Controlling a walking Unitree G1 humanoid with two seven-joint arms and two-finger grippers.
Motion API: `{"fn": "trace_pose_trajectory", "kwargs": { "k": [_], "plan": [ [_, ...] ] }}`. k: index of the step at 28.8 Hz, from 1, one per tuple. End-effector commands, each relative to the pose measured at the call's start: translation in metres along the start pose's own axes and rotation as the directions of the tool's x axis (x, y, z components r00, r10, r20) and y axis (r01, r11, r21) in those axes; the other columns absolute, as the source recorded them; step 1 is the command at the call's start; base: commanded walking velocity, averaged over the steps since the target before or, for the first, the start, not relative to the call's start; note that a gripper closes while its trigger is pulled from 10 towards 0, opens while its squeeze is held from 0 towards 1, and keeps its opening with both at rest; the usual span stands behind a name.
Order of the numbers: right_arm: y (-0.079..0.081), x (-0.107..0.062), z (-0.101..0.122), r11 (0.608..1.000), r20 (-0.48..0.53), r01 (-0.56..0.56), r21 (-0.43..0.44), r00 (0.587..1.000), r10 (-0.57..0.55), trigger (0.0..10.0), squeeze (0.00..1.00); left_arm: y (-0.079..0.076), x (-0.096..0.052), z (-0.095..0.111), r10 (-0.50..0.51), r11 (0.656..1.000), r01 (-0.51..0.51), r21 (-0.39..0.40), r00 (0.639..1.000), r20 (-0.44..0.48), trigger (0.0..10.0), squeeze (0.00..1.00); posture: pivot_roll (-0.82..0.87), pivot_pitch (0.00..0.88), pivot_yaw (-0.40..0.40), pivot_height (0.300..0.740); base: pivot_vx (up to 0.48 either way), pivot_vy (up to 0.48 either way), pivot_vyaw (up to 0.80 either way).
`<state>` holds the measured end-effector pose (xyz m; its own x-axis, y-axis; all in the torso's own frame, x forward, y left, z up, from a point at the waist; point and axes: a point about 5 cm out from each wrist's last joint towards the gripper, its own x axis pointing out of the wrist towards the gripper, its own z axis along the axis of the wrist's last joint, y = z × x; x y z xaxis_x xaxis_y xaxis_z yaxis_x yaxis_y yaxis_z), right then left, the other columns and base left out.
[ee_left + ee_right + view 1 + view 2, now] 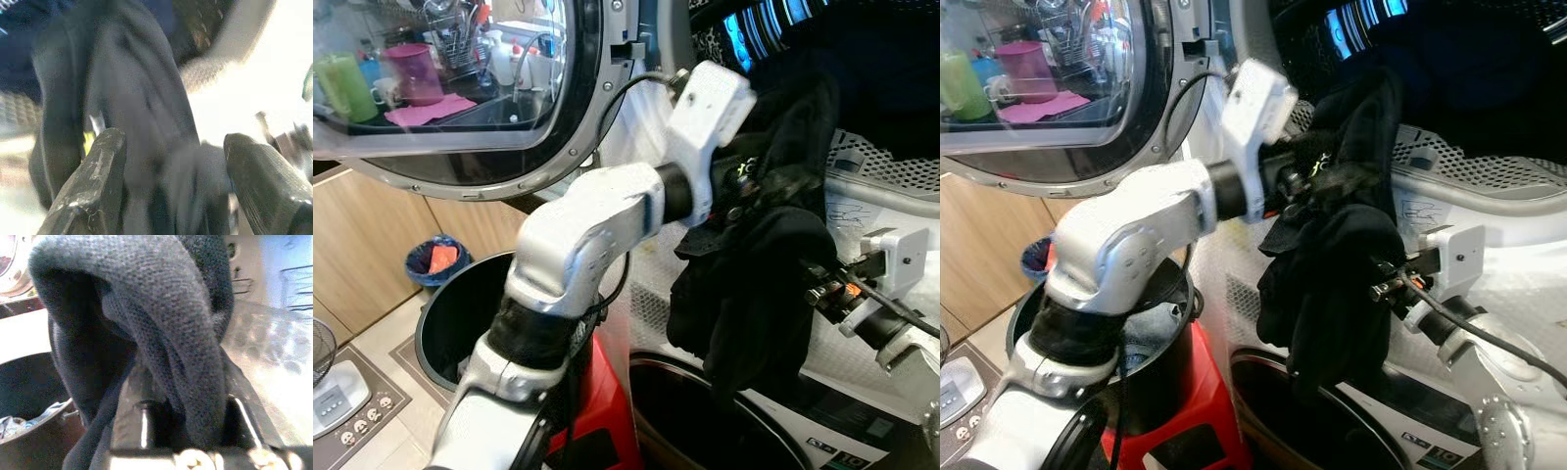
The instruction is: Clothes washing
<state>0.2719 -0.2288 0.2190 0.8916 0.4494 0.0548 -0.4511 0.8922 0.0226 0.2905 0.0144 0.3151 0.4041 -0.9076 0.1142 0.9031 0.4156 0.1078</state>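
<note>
A black garment [754, 284] hangs down from the dark drum mouth [862, 59] of the washing machine. My left arm reaches across to it, and the left gripper [744, 186] is at the cloth's upper part. In the left wrist view its fingers [93, 181] stand wide apart with the black garment [142, 107] between them. My right gripper [815, 279] comes in from the right at the garment's middle. In the right wrist view the garment [166, 308] drapes over that gripper [190, 426], which is shut on a fold.
The round glass door [460, 98] stands open on the left. Below it stand a black bucket [460, 313] and a red stool [607, 411]. A second dark opening [705, 421] lies under the garment. A blue bin [435, 259] sits by the wooden cabinets [362, 245].
</note>
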Motion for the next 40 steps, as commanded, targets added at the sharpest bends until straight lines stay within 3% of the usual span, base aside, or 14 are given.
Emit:
{"fn": "trace_pose_trajectory", "kwargs": {
  "k": [1,7,13,22,24,25,26,32,40],
  "plan": [
    [-0.018,-0.011,0.026,0.998,0.106,0.061,-0.028,0.993,-0.058,0.0,0.0,-0.012,-0.003,0.0,-0.069,0.997,0.069,0.023,0.998,-0.009,10.0,0.0,0.01,0.072,0.029,0.74,0.0,0.0,0.0],
    [-0.022,-0.014,0.029,0.998,0.12,0.049,-0.026,0.992,-0.045,0.0,0.0,-0.017,-0.009,-0.003,-0.095,0.995,0.096,0.03,0.995,-0.027,10.0,0.0,0.01,0.072,0.029,0.74,0.0,0.0,0.0],
    [-0.03,-0.022,0.033,1.0,0.158,-0.003,0.009,0.987,0.001,0.0,0.0,-0.012,-0.028,-0.028,-0.043,0.995,0.053,0.089,0.993,-0.11,10.0,0.0,0.01,0.079,0.021,0.74,0.0,0.0,0.0],
    [-0.035,-0.023,0.036,1.0,0.163,0.004,0.002,0.987,-0.004,0.0,0.0,-0.014,-0.034,-0.038,-0.022,0.994,0.036,0.102,0.99,-0.14,10.0,0.0,0.01,0.083,0.017,0.74,0.0,0.0,0.0],
    [-0.037,-0.023,0.038,1.0,0.165,0.016,-0.011,0.986,-0.014,2.2,0.0,-0.015,-0.036,-0.042,-0.019,0.99,0.04,0.138,0.988,-0.156,10.0,0.0,0.01,0.085,0.017,0.74,0.0,0.0,0.0],
    [-0.037,-0.023,0.038,1.0,0.165,0.016,-0.011,0.986,-0.014,2.2,0.0,-0.015,-0.036,-0.042,-0.019,0.99,0.04,0.138,0.988,-0.156,10.0,0.0,0.01,0.085,0.017,0.74,0.0,0.0,0.0],
    [-0.04,-0.024,0.04,1.0,0.167,0.027,-0.014,0.986,-0.024,10.0,0.0,-0.016,-0.037,-0.045,-0.021,0.987,0.046,0.155,0.987,-0.161,10.0,0.0,0.01,0.086,0.019,0.74,0.0,0.0,0.0],
    [-0.049,-0.02,0.05,0.997,0.165,0.076,-0.007,0.984,-0.074,10.0,0.0,-0.014,-0.044,-0.059,-0.009,0.98,0.053,0.19,0.974,-0.227,10.0,0.0,0.01,0.089,0.02,0.74,0.0,0.0,0.0],
    [-0.052,-0.01,0.081,0.999,0.291,0.047,0.022,0.955,-0.052,10.0,0.0,-0.015,-0.056,-0.082,-0.003,0.966,0.084,0.246,0.95,-0.312,10.0,0.0,0.01,0.09,0.016,0.74,0.0,0.0,0.0]
  ]
}}
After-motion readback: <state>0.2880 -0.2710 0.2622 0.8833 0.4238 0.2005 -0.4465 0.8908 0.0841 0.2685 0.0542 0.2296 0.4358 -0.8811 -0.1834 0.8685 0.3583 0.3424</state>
